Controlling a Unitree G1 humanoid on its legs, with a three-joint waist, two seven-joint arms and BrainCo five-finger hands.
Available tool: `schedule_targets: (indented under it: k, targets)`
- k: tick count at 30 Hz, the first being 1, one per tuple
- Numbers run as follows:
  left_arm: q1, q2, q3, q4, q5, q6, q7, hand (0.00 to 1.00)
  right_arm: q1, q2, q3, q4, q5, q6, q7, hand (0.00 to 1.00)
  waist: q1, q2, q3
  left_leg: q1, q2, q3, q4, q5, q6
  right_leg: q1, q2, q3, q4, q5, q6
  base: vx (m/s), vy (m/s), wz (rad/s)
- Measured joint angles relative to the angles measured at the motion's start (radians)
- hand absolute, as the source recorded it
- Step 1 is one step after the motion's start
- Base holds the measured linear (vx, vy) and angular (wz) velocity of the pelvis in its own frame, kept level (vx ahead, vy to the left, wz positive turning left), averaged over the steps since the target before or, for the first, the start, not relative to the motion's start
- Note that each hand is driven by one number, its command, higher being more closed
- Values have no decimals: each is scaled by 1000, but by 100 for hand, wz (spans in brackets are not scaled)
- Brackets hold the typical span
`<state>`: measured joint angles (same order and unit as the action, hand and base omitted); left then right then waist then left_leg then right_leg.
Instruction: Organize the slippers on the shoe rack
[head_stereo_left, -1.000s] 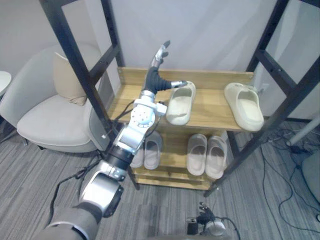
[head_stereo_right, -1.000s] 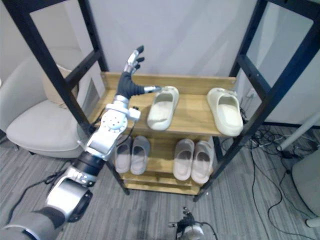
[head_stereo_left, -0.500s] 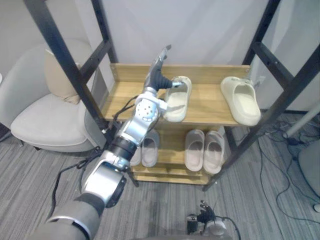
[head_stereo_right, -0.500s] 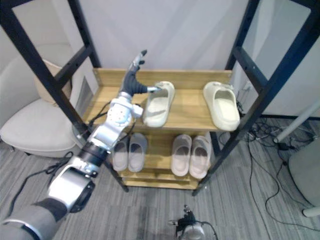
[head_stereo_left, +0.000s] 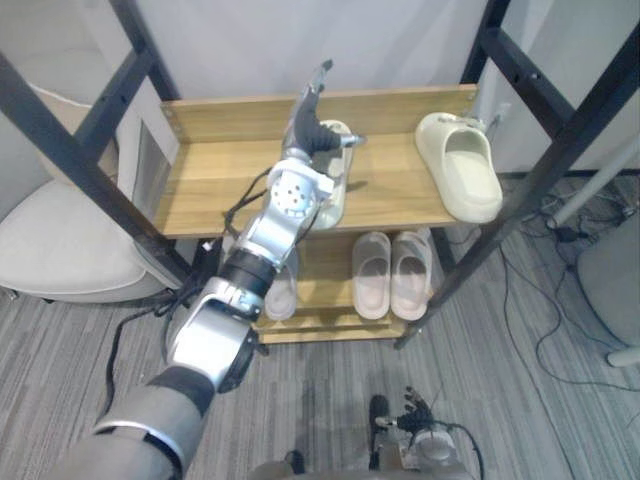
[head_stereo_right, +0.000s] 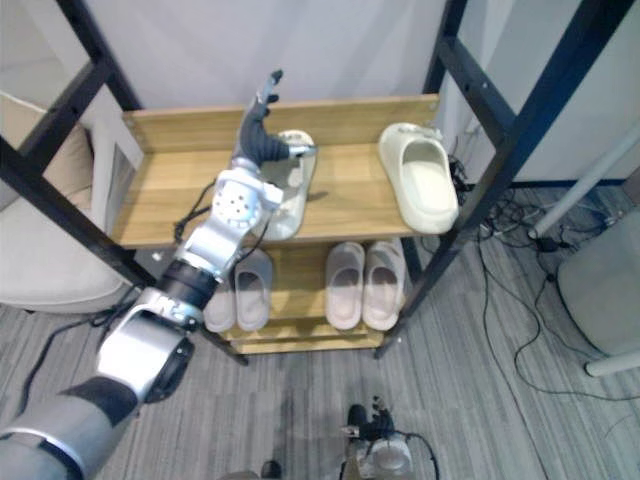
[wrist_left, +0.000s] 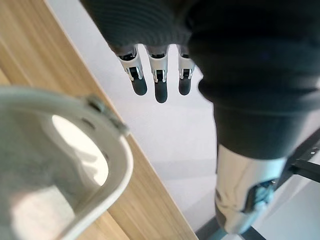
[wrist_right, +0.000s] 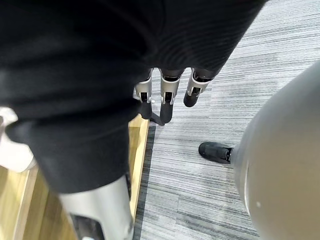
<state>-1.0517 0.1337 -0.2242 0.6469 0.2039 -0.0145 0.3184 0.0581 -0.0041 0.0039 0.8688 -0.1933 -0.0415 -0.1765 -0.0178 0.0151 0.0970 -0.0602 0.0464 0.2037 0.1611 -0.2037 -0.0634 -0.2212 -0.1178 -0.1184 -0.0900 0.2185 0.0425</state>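
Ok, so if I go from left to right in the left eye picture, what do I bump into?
Pale armchair → the robot's left hand, fingers straight → the cream slipper lying alone at the right end of the top shelf.

Home-like room, wooden shoe rack with black metal frame (head_stereo_left: 205, 182), pale grey upholstered armchair (head_stereo_left: 55, 250), grey striped carpet (head_stereo_left: 530, 400), plain white wall (head_stereo_left: 400, 45)
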Motion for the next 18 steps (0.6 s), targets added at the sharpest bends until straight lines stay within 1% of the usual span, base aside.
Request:
schedule_targets:
  k: [4, 6, 8, 12, 14, 18]
  targets:
    - [0, 7, 42, 13, 0, 4, 10, 0, 0, 0, 0, -11, 2, -8, 0, 0, 0, -1, 12, -8, -1, 5, 4, -2, 0, -12, 1, 10, 0, 5, 1, 18, 12, -7]
    - [0, 20, 67, 13, 0, 7, 14, 0, 0, -1, 0, -22, 8, -9, -1, 0, 3, -1, 26, -13, 3, 8, 27, -17, 0, -10, 4, 15, 0, 6, 1, 6, 16, -8]
    - [0, 33, 74, 13, 1, 12, 29, 0, 1, -1, 0, -25, 9, -10, -1, 0, 3, 0, 28, -23, 5, 6, 41, -24, 2, -12, 4, 13, 0, 6, 1, -2, 7, 2]
    - [0, 51, 109, 11, 1, 15, 33, 0, 1, -2, 1, -26, 9, -10, -1, 0, 9, 0, 29, -41, 7, 2, 56, -29, 3, -22, 4, 10, 0, 7, 1, -1, 3, 1]
    - [0, 55, 118, 11, 2, 22, 34, 0, 1, -2, 2, -26, 9, -10, -1, 0, 12, 0, 31, -44, 8, -2, 58, -29, 3, -22, 4, 6, 0, 8, 1, -2, -2, 4]
    - [2, 55, 117, 10, 13, 22, 33, 0, 2, -5, 5, -26, 9, -10, -1, 0, 18, 0, 31, -46, 8, -9, 59, -29, 3, -19, 3, -2, 0, 7, 0, -6, 5, 6]
